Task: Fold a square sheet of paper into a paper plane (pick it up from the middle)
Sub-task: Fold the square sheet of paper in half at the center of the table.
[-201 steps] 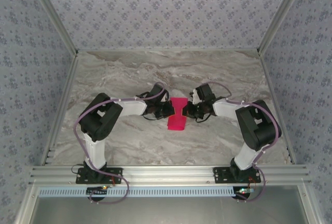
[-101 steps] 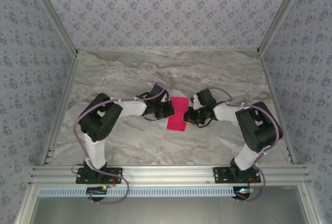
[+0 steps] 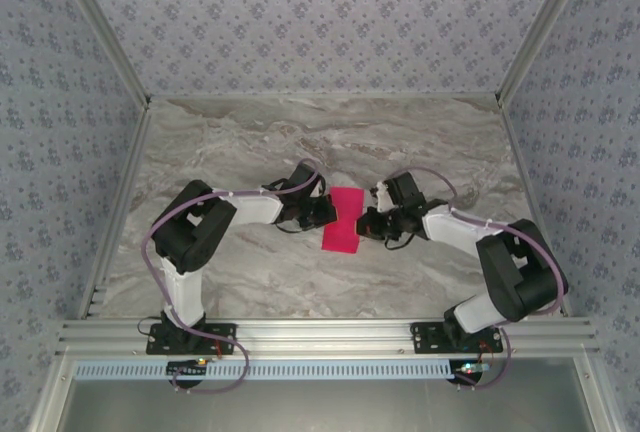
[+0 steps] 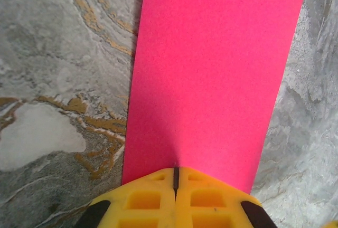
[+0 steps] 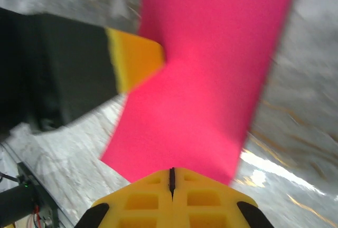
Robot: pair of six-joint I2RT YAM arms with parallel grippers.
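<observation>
The square sheet of paper (image 3: 341,222), bright magenta-pink, lies between the two grippers on the middle of the table, pinched narrow at its waist and wider toward the near end. My left gripper (image 3: 328,213) is shut on its left edge. In the left wrist view the sheet (image 4: 211,75) stretches away from the closed yellow jaws of the left gripper (image 4: 175,178). My right gripper (image 3: 363,222) is shut just over the right edge, not holding it. In the blurred right wrist view, the paper (image 5: 200,96) runs from the right gripper (image 5: 171,178) to the left gripper's yellow fingertip (image 5: 137,59).
The marble table (image 3: 250,142) is walled in by patterned panels (image 3: 320,12) on three sides. An aluminium rail (image 3: 320,334) carrying both arm bases runs along the near edge. The right arm's elbow (image 3: 520,272) sticks out toward the right wall.
The right arm's elbow has swung outward to the right and nearer, and its gripper has shifted slightly nearer. The left arm and the paper have barely moved.
</observation>
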